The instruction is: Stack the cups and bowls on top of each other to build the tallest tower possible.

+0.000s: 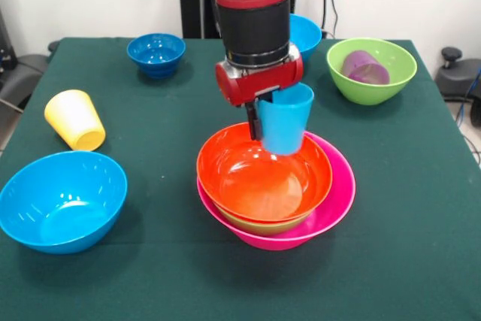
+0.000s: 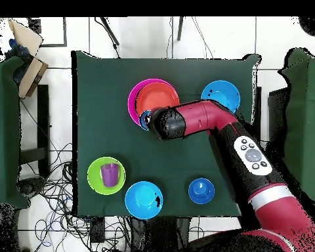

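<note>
I pinch the light blue cup (image 1: 286,119) by its rim in my gripper (image 1: 256,122), upright over the orange bowl (image 1: 263,173), because the nested tower (image 1: 331,201) wants its smallest piece on top.

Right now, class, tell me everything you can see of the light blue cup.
The light blue cup is a smooth, glossy plastic tumbler with tapered sides, upright, mouth up. The end effector grips its rim, one finger outside the wall. It hangs over the far edge of the orange bowl, nested in the pink bowl.
</note>
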